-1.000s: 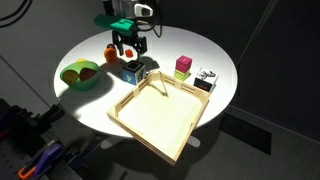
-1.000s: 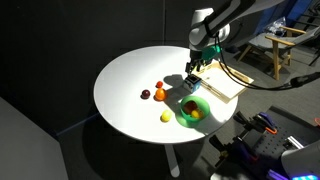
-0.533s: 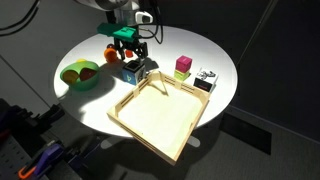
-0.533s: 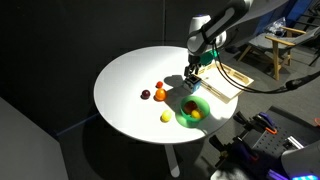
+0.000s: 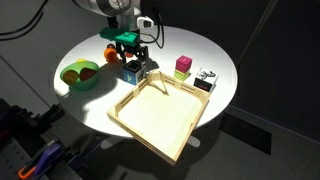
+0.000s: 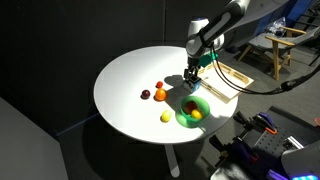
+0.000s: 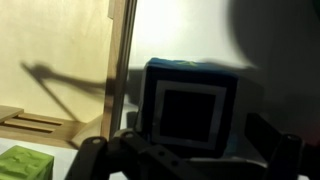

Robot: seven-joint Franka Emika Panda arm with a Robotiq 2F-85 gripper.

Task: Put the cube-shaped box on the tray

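Note:
The cube-shaped box [image 5: 131, 70] has a blue side and a black top with a pale square outline. It stands on the round white table next to the far corner of the tray [image 5: 125, 107]. In the wrist view the box [image 7: 190, 100] sits between my fingers, with a gap on each side. My gripper [image 5: 130, 58] is open and low over the box, straddling it. The gripper also shows in an exterior view [image 6: 192, 72] and in the wrist view [image 7: 190, 152]. The tray's wooden rim [image 7: 118, 60] runs just left of the box. The tray [image 6: 222, 80] holds nothing.
A green bowl [image 5: 80, 74] with fruit stands close to the box. A pink-and-green block [image 5: 183, 67] and a black-and-white box [image 5: 205, 80] stand beyond the tray. Loose fruit [image 6: 160, 93] lies mid-table. A green block [image 7: 25, 162] shows at the lower left.
My gripper has come down a little over the cube-shaped box and now straddles it. The box and the tray have not moved.

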